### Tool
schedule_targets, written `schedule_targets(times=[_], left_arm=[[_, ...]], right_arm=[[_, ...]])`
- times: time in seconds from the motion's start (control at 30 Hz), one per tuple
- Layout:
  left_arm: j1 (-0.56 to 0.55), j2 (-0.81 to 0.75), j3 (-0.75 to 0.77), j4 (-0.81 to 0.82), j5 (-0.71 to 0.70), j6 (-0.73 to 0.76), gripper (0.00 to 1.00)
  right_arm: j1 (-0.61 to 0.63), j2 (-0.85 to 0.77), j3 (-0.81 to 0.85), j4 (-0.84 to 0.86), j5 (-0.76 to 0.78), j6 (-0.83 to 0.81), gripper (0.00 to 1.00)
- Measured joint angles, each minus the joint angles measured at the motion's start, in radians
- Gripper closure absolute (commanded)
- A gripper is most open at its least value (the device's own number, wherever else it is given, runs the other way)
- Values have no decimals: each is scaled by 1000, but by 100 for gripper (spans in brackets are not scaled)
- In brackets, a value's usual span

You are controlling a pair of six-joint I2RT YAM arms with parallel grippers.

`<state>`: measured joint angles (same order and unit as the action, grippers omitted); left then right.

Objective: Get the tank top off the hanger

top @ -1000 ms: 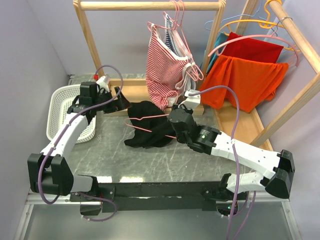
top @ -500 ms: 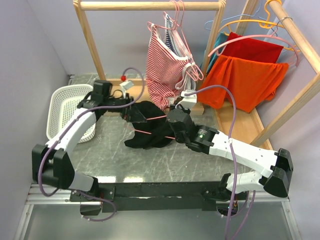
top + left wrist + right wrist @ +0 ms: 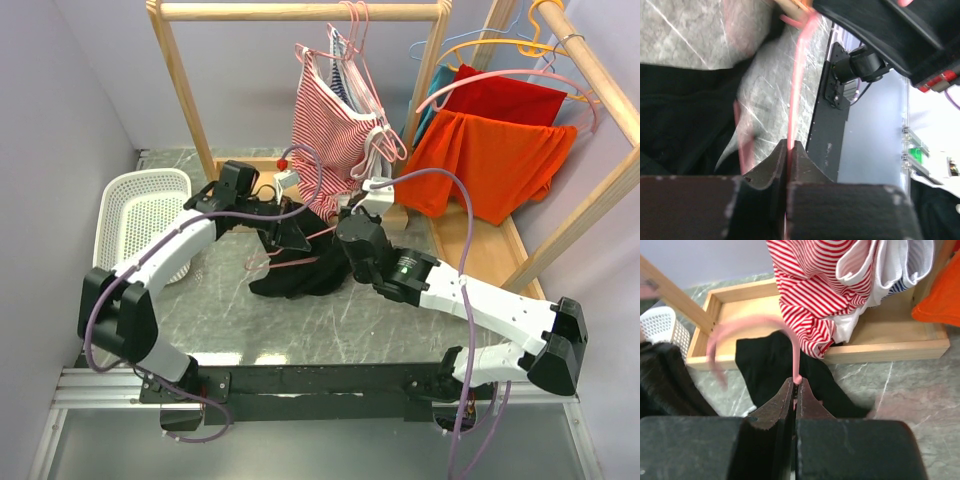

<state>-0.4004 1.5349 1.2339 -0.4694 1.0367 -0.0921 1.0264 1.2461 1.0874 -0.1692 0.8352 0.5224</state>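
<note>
The black tank top (image 3: 300, 272) hangs above the marble table, still threaded on a pink wire hanger (image 3: 285, 264). My left gripper (image 3: 298, 237) reaches in from the left and is shut on a pink wire of the hanger (image 3: 799, 75); the fingers (image 3: 789, 145) pinch it just above the black cloth (image 3: 685, 120). My right gripper (image 3: 343, 225) sits at the garment's right side. It is shut (image 3: 796, 382) on the stem of the hanger's hook (image 3: 760, 322), which curves up and left over the tank top (image 3: 770, 365).
A white basket (image 3: 140, 215) stands at the far left. A wooden rack (image 3: 300, 12) at the back holds a red-striped top (image 3: 330, 130) hanging low over its wooden base tray (image 3: 250, 180). Red and orange garments (image 3: 500, 150) hang on the right rack.
My left arm swung right from the basket to the hanger, and its open jaws closed on the pink wire. The right gripper kept its hold and barely moved.
</note>
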Motion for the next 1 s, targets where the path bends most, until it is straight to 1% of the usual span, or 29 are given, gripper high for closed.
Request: schedule_targets(times=[0.1,0.17,0.2,0.23,0.3,0.33,0.4,0.53,0.67,0.73,0.83,1.0], left_arm=[[-19,-46,-23,35,-13,-28,99],[-18,-57,-29,52,-23,-48,99],[-18,-60,-34,62,-31,-59,99],[-18,-64,-38,69,-36,-68,99],[-18,-71,-50,82,-43,-83,99],[-18,-72,-51,86,-73,-90,99],[-7,-71,-50,89,-126,-92,99],[12,-68,-50,79,-177,-91,99],[11,-68,-44,50,-196,-83,99],[11,-68,-42,36,-197,-78,99],[11,-68,-42,26,-198,-74,99],[11,-74,-42,6,-198,-63,99]], right_arm=[[-10,-2,0,2,0,4,100],[-9,-5,1,11,-2,5,94],[-10,-5,1,13,-4,5,89],[-10,-5,1,13,-6,6,79],[-10,-5,1,13,-12,12,47],[-10,-8,1,8,-21,21,43],[-1,-24,0,-12,-32,32,43],[6,-102,-13,-57,-38,64,43],[3,-235,-86,-115,-42,127,46],[-6,-273,-134,-135,-63,163,48],[-43,-269,-200,-148,-125,213,50],[-153,-141,-296,-95,-311,274,52]])
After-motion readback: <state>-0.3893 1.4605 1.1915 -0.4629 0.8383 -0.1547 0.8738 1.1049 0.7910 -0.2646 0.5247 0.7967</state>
